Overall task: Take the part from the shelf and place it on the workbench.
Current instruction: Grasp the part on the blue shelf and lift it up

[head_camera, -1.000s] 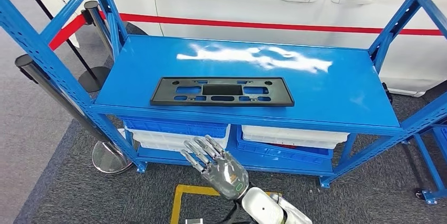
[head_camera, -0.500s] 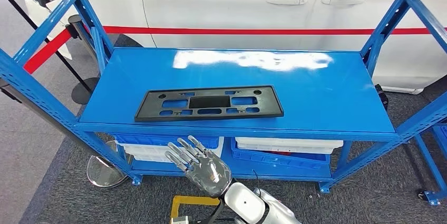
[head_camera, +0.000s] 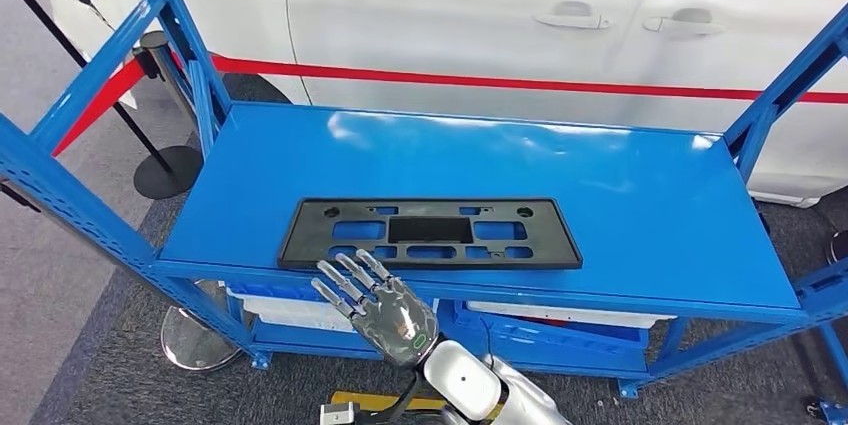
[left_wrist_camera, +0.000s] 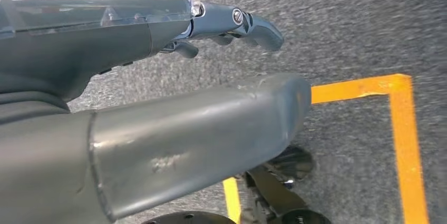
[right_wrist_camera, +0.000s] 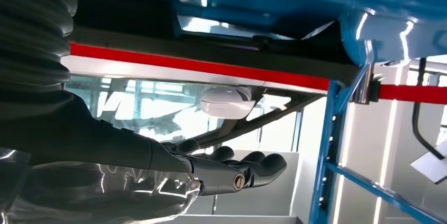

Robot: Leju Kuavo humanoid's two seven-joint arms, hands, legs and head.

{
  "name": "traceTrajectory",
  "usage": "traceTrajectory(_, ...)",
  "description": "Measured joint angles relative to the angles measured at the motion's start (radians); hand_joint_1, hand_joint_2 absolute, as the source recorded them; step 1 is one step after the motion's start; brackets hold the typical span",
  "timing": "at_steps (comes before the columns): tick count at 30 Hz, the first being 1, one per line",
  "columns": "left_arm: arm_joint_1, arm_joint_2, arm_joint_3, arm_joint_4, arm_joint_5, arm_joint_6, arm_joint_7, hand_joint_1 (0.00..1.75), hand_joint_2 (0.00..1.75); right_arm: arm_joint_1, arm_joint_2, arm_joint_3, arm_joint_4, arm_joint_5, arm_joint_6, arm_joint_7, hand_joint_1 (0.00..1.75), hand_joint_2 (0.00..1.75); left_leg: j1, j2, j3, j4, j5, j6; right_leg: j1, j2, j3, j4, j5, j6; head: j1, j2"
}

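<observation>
here the black part (head_camera: 430, 234) lies flat on the blue shelf (head_camera: 620, 195), low in the middle of the head view, close to the shelf's front edge. the right hand (head_camera: 385, 310) rises from the bottom centre of the frame, fingers spread and holding nothing, its fingertips (head_camera: 343, 267) overlapping the shelf's front edge just below the part; whether they touch it is hard to tell. in the left wrist view the left hand (left_wrist_camera: 158, 76) hangs over grey carpet with a yellow floor line (left_wrist_camera: 406, 124), fingers loosely extended and holding nothing. behind the shelf a white car (head_camera: 480, 15) beyond a red barrier tape is cut off by the frame top. bins (head_camera: 300, 310) under the shelf are mostly hidden.
</observation>
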Motion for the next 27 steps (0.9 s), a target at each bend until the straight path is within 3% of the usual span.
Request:
traceTrajectory(2, -0.002, -0.002, -0.001, 0.0, 0.0, 0.0, 0.001, 0.0, 0.0, 0.001, -0.001, -0.008, 0.0, -0.007, 0.001, -0.003, 0.0, 1.75, -0.005, -0.001, 0.023, 0.0, -0.02, -0.006, 0.018, 0.004, 0.014, -0.112, 0.11, -0.028, 0.0, 0.0)
traceTrajectory(3, -0.003, -0.003, -0.002, 0.0, 0.0, 0.001, 0.002, 0.0, 0.0, 0.002, -0.001, -0.012, 0.0, -0.01, 0.002, -0.005, 0.0, 1.75, -0.006, -0.002, 0.029, -0.001, -0.029, -0.011, 0.024, 0.004, 0.018, -0.144, 0.143, -0.036, 0.001, 0.0)
traceTrajectory(7, -0.005, 0.0, -0.008, 0.001, -0.002, 0.009, 0.008, 0.0, 0.0, 0.003, 0.002, -0.024, -0.006, -0.028, 0.006, -0.013, 0.0, 1.75, -0.007, 0.001, 0.032, 0.036, -0.031, -0.03, 0.02, 0.005, 0.046, -0.176, 0.144, -0.049, 0.0, 0.0)
traceTrajectory(9, -0.007, 0.001, -0.013, 0.002, -0.003, 0.01, 0.01, 0.0, 0.0, 0.003, 0.005, -0.032, -0.008, -0.038, 0.01, -0.015, 0.0, 1.75, -0.003, 0.003, -0.014, 0.123, -0.06, -0.044, 0.013, 0.003, 0.066, -0.186, 0.137, -0.054, -0.002, 0.0)
traceTrajectory(11, -0.008, 0.002, -0.019, 0.002, -0.003, 0.01, 0.01, 0.0, 0.0, 0.004, 0.007, -0.039, -0.008, -0.043, 0.014, -0.013, 0.0, 1.75, 0.005, 0.004, -0.085, 0.229, -0.11, -0.058, 0.011, 0.003, 0.076, -0.187, 0.126, -0.056, -0.003, 0.0)
traceTrajectory(12, -0.007, 0.003, -0.021, 0.002, -0.003, 0.009, 0.01, 0.0, 0.0, 0.004, 0.007, -0.044, -0.007, -0.041, 0.018, -0.01, 0.0, 1.75, 0.01, 0.004, -0.111, 0.256, -0.123, -0.063, 0.01, 0.005, 0.081, -0.187, 0.121, -0.054, -0.003, 0.0)
traceTrajectory(13, -0.006, 0.005, -0.023, 0.002, -0.003, 0.009, 0.01, 0.0, 0.0, 0.004, 0.006, -0.05, -0.006, -0.04, 0.023, -0.004, 0.0, 1.75, 0.013, 0.004, -0.124, 0.253, -0.112, -0.067, 0.008, 0.006, 0.086, -0.185, 0.116, -0.052, -0.003, 0.0)
traceTrajectory(14, -0.005, 0.006, -0.025, 0.003, -0.004, 0.009, 0.01, 0.0, 0.0, 0.001, 0.006, -0.059, -0.003, -0.037, 0.031, 0.005, 0.0, 1.75, 0.016, 0.004, -0.122, 0.216, -0.077, -0.07, 0.005, 0.008, 0.092, -0.183, 0.11, -0.048, -0.003, 0.0)
traceTrajectory(16, -0.005, 0.009, -0.03, 0.004, -0.005, 0.007, 0.01, 0.0, 0.0, -0.011, 0.006, -0.083, 0.009, -0.027, 0.05, 0.025, 0.0, 1.75, 0.02, 0.004, -0.091, 0.094, 0.011, -0.077, -0.001, 0.009, 0.1, -0.174, 0.098, -0.036, -0.003, 0.0)
traceTrajectory(17, -0.006, 0.009, -0.034, 0.004, -0.005, 0.006, 0.01, 0.0, 0.0, -0.021, 0.005, -0.097, 0.019, -0.02, 0.059, 0.034, 0.0, 1.75, 0.019, 0.005, -0.079, 0.047, 0.03, -0.074, -0.002, 0.009, 0.1, -0.169, 0.094, -0.03, -0.005, 0.0)
traceTrajectory(18, -0.007, 0.01, -0.039, 0.005, -0.005, 0.004, 0.009, 0.0, 0.0, -0.032, 0.004, -0.111, 0.03, -0.012, 0.068, 0.041, 0.0, 1.75, 0.016, 0.004, -0.074, 0.021, 0.041, -0.065, -0.001, 0.009, 0.097, -0.166, 0.092, -0.024, -0.006, 0.0)
traceTrajectory(21, -0.008, 0.01, -0.053, 0.005, -0.004, -0.001, 0.009, 0.0, 0.0, -0.064, 0.0, -0.154, 0.069, 0.013, 0.095, 0.064, 0.0, 1.75, 0.014, 0.004, -0.074, 0.012, 0.052, -0.032, 0.001, 0.008, 0.093, -0.163, 0.088, -0.008, -0.006, 0.0)
traceTrajectory(22, -0.007, 0.01, -0.057, 0.005, -0.003, -0.002, 0.009, 0.0, 0.0, -0.076, -0.002, -0.168, 0.082, 0.023, 0.105, 0.073, 0.09, 1.75, 0.016, 0.005, -0.074, 0.01, 0.055, -0.024, 0.0, 0.007, 0.09, -0.155, 0.081, -0.003, -0.004, 0.0)
traceTrajectory(24, -0.009, 0.011, -0.067, 0.005, -0.003, -0.003, 0.01, 0.0, 0.0, -0.103, -0.005, -0.194, 0.111, 0.044, 0.13, 0.092, 0.88, 1.75, 0.018, 0.007, -0.073, 0.006, 0.06, -0.012, -0.004, 0.005, 0.057, -0.084, 0.037, 0.008, -0.001, 0.0)
traceTrajectory(26, -0.01, 0.013, -0.075, 0.005, -0.003, -0.006, 0.011, 0.0, 0.0, -0.131, -0.013, -0.213, 0.149, 0.058, 0.174, 0.118, 1.66, 1.75, 0.017, 0.007, -0.074, 0.005, 0.059, -0.007, -0.007, 0.003, -0.008, 0.049, -0.022, 0.016, 0.003, 0.0)
traceTrajectory(27, -0.009, 0.014, -0.078, 0.005, -0.003, -0.007, 0.011, 0.0, 0.0, -0.146, -0.018, -0.22, 0.168, 0.061, 0.199, 0.129, 1.71, 1.75, 0.016, 0.007, -0.074, 0.005, 0.059, -0.006, -0.009, 0.002, -0.034, 0.099, -0.036, 0.018, 0.003, 0.0)
